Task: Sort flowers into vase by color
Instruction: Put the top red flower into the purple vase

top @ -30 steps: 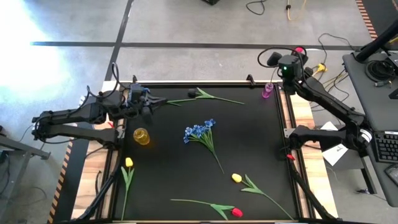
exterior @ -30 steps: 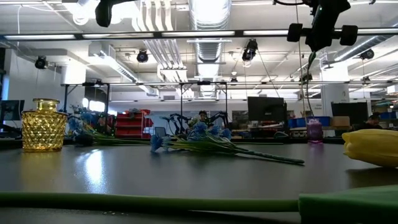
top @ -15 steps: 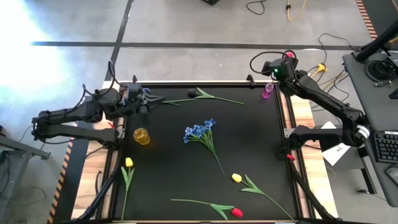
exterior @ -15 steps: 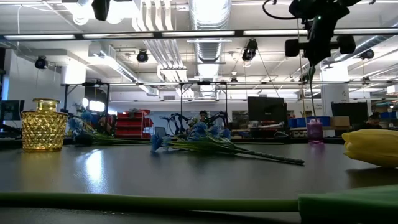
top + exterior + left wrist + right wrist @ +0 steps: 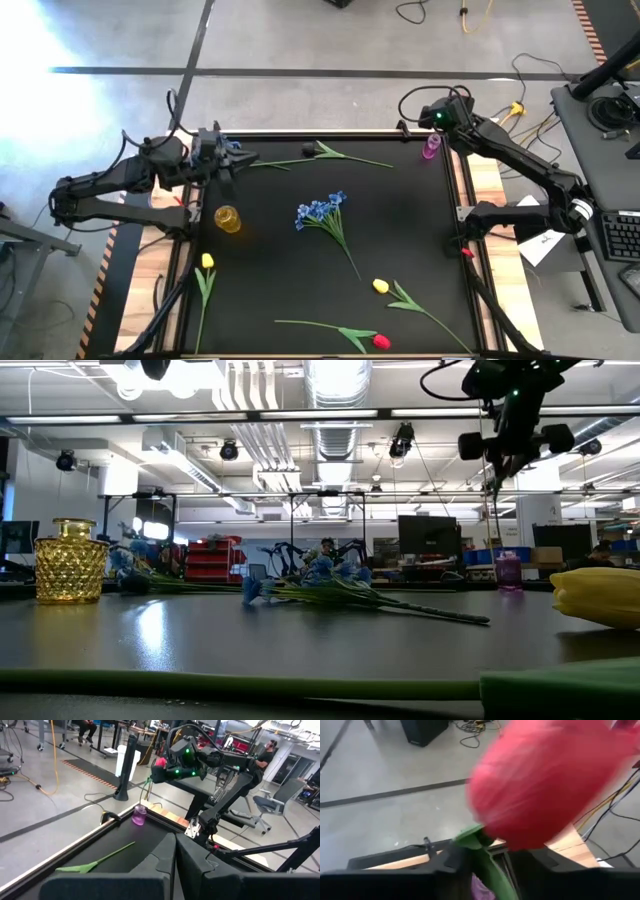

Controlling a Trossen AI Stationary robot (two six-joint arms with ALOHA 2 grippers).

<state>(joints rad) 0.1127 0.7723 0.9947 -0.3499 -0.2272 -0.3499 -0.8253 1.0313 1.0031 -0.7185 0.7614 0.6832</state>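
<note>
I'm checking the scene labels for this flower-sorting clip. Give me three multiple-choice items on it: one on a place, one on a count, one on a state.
1. Where does the purple vase stand?
A. In the middle of the table
B. At the table's corner, just under the right gripper
C. Next to the left arm

2. How many yellow tulips lie on the table?
A. One
B. Two
C. Four

3. What state is the blue bunch in?
A. Lying flat on the table
B. Standing upright in a vase
C. Lifted in the air by an arm

Key:
1 B: the high view shows it in the corner on the right arm's side.
2 B: one lies near the left edge, one lower in the middle.
3 A: the low view shows it resting on the tabletop.
</note>
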